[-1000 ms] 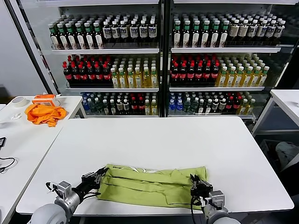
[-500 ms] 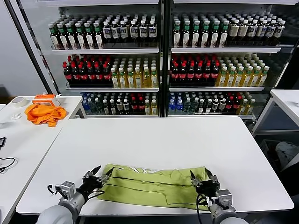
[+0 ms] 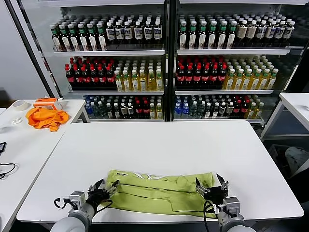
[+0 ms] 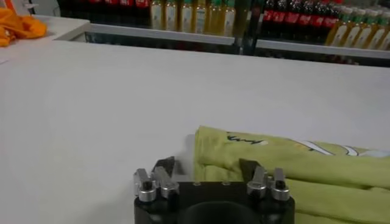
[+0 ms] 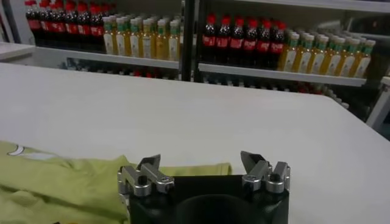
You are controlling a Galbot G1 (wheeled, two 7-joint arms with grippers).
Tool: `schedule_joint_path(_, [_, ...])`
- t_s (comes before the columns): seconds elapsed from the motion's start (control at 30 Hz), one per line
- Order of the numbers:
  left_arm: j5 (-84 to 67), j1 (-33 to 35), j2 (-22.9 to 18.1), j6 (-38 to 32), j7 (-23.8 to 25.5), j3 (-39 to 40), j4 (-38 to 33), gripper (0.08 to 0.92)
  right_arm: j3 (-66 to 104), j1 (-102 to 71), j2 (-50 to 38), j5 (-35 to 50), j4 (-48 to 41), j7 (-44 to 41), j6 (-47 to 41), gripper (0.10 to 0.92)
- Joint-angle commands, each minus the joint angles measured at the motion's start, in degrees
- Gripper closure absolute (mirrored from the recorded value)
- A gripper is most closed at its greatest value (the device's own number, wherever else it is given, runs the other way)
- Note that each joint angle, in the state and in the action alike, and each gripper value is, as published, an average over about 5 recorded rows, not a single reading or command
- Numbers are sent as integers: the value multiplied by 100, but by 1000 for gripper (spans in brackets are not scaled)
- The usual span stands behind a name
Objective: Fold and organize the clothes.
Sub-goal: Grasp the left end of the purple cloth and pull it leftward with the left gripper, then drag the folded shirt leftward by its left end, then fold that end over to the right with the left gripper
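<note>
The lime-green T-shirt (image 3: 159, 193) lies folded into a long band near the white table's front edge, with a bit of white print showing at its left end. My left gripper (image 3: 105, 186) is open and empty at the shirt's left end; in the left wrist view (image 4: 207, 164) the shirt (image 4: 304, 167) lies just past its jaws. My right gripper (image 3: 211, 182) is open and empty at the shirt's right end; in the right wrist view (image 5: 201, 160) the shirt's edge (image 5: 67, 176) sits below and beside the jaws.
The white table (image 3: 159, 145) stretches back toward drink-filled glass coolers (image 3: 164, 58). A side table on the left holds an orange cloth (image 3: 46, 117), an orange-white box (image 3: 47, 102) and a tape roll (image 3: 19, 105). Another table corner (image 3: 294, 104) stands at the right.
Both grippers opened and let go of the shirt's ends; the right one rose a little and the left one sank a little. The shirt settled flat.
</note>
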Motion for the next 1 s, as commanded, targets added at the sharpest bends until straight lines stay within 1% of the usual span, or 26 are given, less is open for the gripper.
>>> schedule_joint_path(0.03, [-11, -20, -138, 179, -309, 193, -103, 399, 87, -18, -19, -36, 31, 0, 6, 203])
schedule_joint_path(0.17, [158, -104, -189, 198, -279, 270, 13, 511, 102, 1, -43, -28, 50, -8, -1, 203])
schedule_joint_path(0.37, [852, -194, -232, 268, -178, 183, 171, 685, 104, 6, -26, -19, 43, -33, -21, 203])
schedule_joint_path(0.5, [1285, -191, -200, 291, -143, -100, 82, 806, 86, 48, -22, -19, -1, -41, -21, 203])
schedule_joint_path(0.6, [1709, -166, -139, 284, -339, -469, -7, 874, 74, 89, -31, -19, -36, -50, -22, 203])
schedule_joint_path(0.7, [1925, -24, 8, 408, -632, -1039, -133, 894, 74, 134, -47, -19, -74, -62, -21, 203])
schedule_joint_path(0.83, [1927, 354, 340, 700, -961, -1945, -230, 893, 59, 220, -60, -18, -152, -78, -18, 203])
schedule_joint_path(0.93, [1899, 661, 657, 792, -1124, -2575, -173, 893, 25, 286, -59, -18, -194, -86, -15, 203])
schedule_joint_path(1.0, [1878, 765, 834, 822, -1179, -2805, -138, 893, 1, 319, -59, -16, -211, -91, -15, 203])
